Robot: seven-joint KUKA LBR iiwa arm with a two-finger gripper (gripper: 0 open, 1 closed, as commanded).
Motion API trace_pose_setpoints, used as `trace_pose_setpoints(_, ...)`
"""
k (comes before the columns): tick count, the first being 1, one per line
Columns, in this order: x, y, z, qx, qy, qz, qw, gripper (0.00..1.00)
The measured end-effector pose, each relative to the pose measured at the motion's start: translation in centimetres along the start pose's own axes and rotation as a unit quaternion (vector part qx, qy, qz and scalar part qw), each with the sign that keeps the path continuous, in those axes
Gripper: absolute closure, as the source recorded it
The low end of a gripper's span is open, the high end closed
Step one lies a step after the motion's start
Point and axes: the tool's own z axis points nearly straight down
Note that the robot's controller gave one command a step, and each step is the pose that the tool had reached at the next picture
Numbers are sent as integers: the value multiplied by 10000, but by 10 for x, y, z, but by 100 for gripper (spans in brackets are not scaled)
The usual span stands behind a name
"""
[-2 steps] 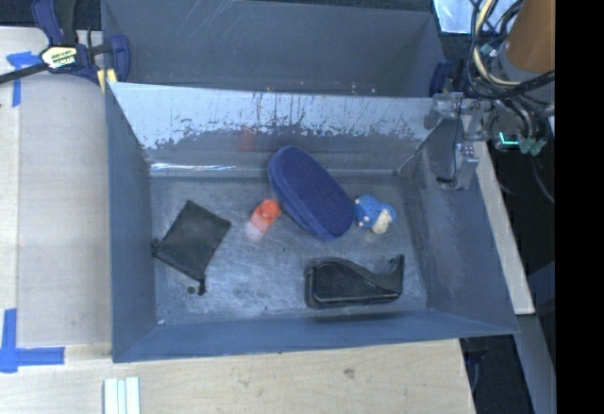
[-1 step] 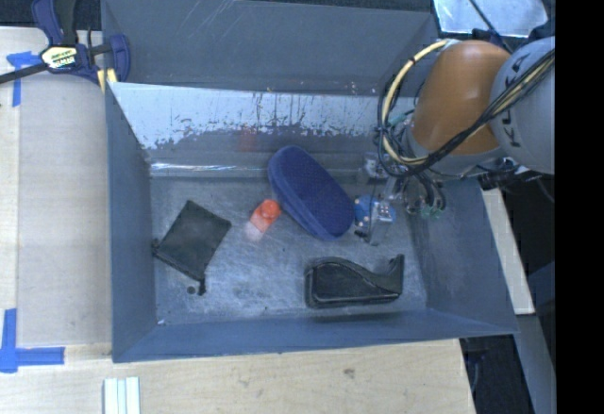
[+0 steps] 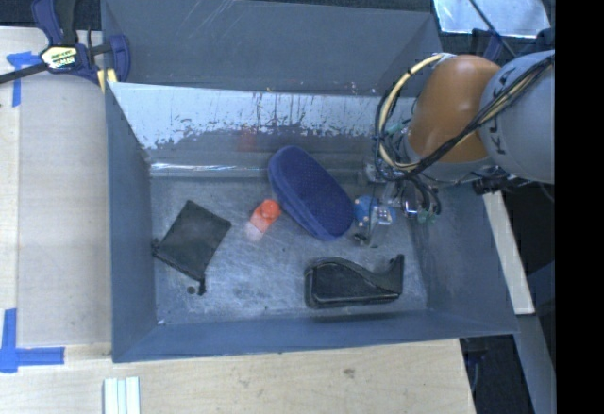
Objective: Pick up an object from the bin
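In the grey metal bin (image 3: 132, 242), a flat black fabric pouch (image 3: 192, 238) lies left, then a small orange-capped clear bottle (image 3: 262, 217). The dark blue oval soft case (image 3: 307, 188) lies tilted mid-bin. The claw (image 3: 370, 223) hangs low just beside its right end, above a black wedge-shaped plastic piece (image 3: 351, 283). I cannot tell whether the claw is apart or together. The orange-covered wrist (image 3: 453, 110) bends down from the right.

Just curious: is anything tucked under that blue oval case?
Nothing pokes out around the blue oval case; an orange-capped bottle lies beside it. Its underside is covered.
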Motion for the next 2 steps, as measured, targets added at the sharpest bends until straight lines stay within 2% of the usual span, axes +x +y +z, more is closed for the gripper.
trace_pose_setpoints(1,-1,1,-4,-1,-28,-12,10000,100)
trace_pose_setpoints(2,3,-14,-165,1,-72,-102,9999,100)
